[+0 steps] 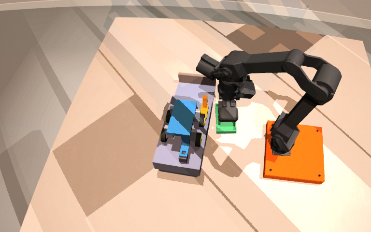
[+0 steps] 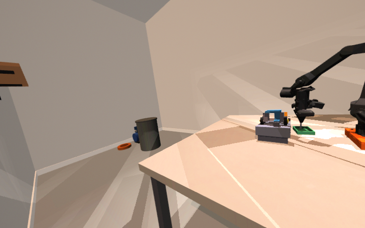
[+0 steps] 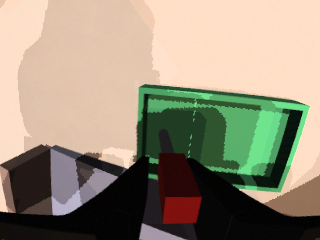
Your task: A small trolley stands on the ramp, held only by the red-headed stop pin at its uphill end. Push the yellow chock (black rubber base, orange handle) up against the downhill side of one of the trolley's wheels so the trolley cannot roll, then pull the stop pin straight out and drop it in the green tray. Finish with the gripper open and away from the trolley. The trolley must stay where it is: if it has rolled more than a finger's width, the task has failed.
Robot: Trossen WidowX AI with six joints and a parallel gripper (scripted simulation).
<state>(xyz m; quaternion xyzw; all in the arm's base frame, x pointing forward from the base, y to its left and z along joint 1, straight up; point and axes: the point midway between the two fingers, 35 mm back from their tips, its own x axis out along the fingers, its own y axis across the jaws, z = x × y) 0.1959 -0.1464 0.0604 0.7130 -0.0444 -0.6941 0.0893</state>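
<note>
The blue trolley (image 1: 181, 117) (image 2: 277, 115) stands on the grey ramp (image 1: 173, 162) (image 2: 272, 131) (image 3: 65, 187). The yellow chock (image 1: 204, 109) with its orange handle sits at the downhill side of a right-hand wheel and appears to touch it. My gripper (image 2: 301, 122) (image 3: 166, 164) is slightly open, low over the green tray (image 1: 226, 132) (image 2: 304, 133) (image 3: 225, 95). The red-headed stop pin (image 2: 301, 125) (image 3: 181, 209) is between the fingers, a little tilted, with a narrow gap beside its head. Its stem reaches down into the tray. The pin is hidden in the top view.
The ramp's end wall (image 1: 191, 79) (image 3: 27, 187) stands at the downhill end. The trolley's hitch (image 1: 183, 152) points uphill. The arm's orange base plate (image 1: 303, 164) (image 2: 352, 135) is right of the tray. The ramp lies close along the tray's left side.
</note>
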